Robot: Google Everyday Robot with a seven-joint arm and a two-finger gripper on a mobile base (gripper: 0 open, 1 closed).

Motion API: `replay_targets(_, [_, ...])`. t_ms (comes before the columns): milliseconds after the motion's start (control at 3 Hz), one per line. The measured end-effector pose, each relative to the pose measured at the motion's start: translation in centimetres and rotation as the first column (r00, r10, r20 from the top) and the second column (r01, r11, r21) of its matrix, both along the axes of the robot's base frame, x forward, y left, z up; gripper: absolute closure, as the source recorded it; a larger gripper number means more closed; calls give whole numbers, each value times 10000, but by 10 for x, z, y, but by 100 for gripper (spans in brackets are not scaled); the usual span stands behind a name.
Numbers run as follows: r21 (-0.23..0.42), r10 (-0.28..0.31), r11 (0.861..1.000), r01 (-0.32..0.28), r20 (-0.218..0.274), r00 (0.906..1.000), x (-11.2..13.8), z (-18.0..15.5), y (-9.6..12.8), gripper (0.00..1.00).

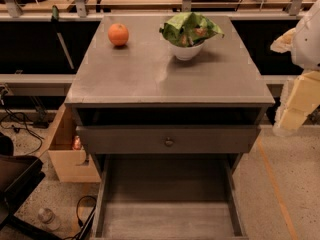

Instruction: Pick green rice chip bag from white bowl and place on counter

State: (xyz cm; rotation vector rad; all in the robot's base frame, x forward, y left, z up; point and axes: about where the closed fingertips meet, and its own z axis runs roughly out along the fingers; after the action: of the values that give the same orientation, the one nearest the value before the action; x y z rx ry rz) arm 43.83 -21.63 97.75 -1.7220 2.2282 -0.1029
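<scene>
The green rice chip bag (190,28) is crumpled light-green foil with orange-brown patches. It lies in the white bowl (186,51) and overhangs its rim. The bowl stands at the back right of the grey counter (165,76). My gripper (295,109) hangs at the far right edge of the view, beyond the counter's right side and above its top. It is well away from the bag and bowl, and nothing shows in it. The white arm (307,36) rises above it.
A round orange (118,34) sits at the back left of the counter. Below the top is a drawer with a small round knob (169,142), and a lower drawer (167,204) is pulled out. A cardboard box (70,154), cables and a bottle (47,217) lie on the floor at left.
</scene>
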Motion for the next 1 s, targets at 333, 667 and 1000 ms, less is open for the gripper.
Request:
replay_targets(333, [-9,22,10000,-22,68,10000,1,2,0,0])
replay_targets(667, [-11,730,9973,-730,441,9964,23,16,-4,0])
replay_targets(1000, [-510,2598,9650,-2571,546,9641,77,26,0,0])
